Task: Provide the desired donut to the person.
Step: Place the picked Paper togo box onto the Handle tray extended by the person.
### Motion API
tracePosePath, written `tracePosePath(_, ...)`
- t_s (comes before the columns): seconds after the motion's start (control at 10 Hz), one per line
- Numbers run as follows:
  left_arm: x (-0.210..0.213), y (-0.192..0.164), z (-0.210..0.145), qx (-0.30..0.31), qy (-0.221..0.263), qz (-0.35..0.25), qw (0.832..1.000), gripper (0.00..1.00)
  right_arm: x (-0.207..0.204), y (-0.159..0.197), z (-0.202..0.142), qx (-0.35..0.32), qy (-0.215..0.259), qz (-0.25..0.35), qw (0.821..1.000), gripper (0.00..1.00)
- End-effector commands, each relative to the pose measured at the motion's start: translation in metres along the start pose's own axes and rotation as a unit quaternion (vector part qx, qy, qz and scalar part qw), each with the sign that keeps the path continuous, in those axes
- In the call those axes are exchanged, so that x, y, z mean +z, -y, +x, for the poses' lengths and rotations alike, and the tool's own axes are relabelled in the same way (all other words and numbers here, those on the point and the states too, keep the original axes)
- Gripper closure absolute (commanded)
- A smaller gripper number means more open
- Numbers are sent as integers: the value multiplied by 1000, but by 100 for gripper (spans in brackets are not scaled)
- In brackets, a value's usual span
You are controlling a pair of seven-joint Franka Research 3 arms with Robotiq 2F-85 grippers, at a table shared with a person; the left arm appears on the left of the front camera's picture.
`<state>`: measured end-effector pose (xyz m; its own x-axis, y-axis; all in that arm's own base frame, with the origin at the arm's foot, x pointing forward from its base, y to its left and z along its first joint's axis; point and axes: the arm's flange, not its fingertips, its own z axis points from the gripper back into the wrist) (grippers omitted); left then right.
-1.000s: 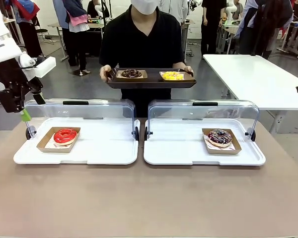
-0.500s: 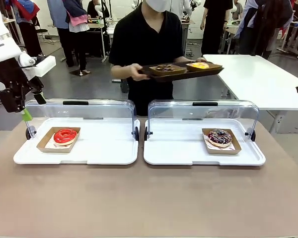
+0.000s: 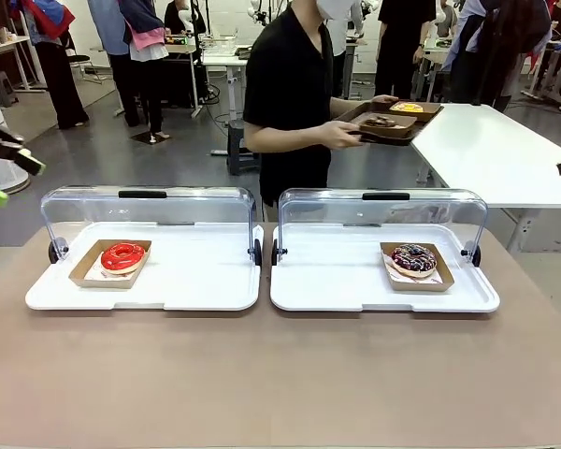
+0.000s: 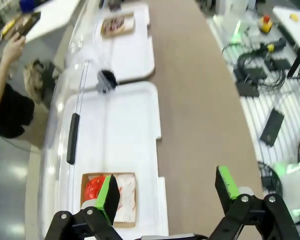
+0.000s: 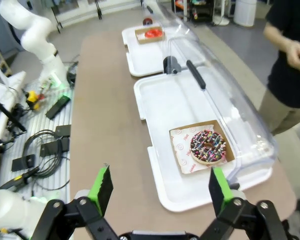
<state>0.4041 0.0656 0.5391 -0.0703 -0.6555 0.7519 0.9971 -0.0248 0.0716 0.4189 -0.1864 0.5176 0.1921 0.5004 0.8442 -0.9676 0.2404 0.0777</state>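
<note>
- Landmark: left white tray, clear lid raised at its far edge, on the brown table.
- Red-glazed donut sits in a cardboard holder at that tray's left end.
- Right white tray lies just beside the left tray, to its right; chocolate sprinkled donut rests at its far right end.
- The person stands beyond the trays, turned toward the white side table, holding a dark serving tray with two donuts.
- Left gripper hangs above the left tray's near end, jaws spread wide, gripping nothing.
- Right gripper hangs over the table just off the right tray's end, jaws wide apart, empty.
</note>
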Motion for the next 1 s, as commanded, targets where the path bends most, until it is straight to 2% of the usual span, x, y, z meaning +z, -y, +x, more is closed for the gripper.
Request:
tracePosePath(0.0, 14, -9, -37, 24, 77, -16, 997, 0, -2, 0, 1, 0, 1, 3, 1000, 0)
tracePosePath(0.2, 36, -21, -76, 64, 147, -12, 987, 0, -2, 0, 1, 0, 1, 3, 1000, 0)
tracePosePath(0.3, 37, -20, -90, 76, 168, -5, 983, 0, -2, 0, 1, 0, 1, 3, 1000, 0)
tracePosePath(0.5, 42, -12, -107, 90, 174, 9, 981, 0, -2, 0, 1, 0, 1, 3, 1000, 0)
tracePosePath(0.8, 50, -5, -120, 108, 157, 42, 981, 0, -2, 0, 1, 0, 1, 3, 1000, 0)
tracePosePath(0.9, 47, -7, -120, 109, 166, 13, 980, 0, -2, 0, 1, 0, 1, 3, 1000, 0)
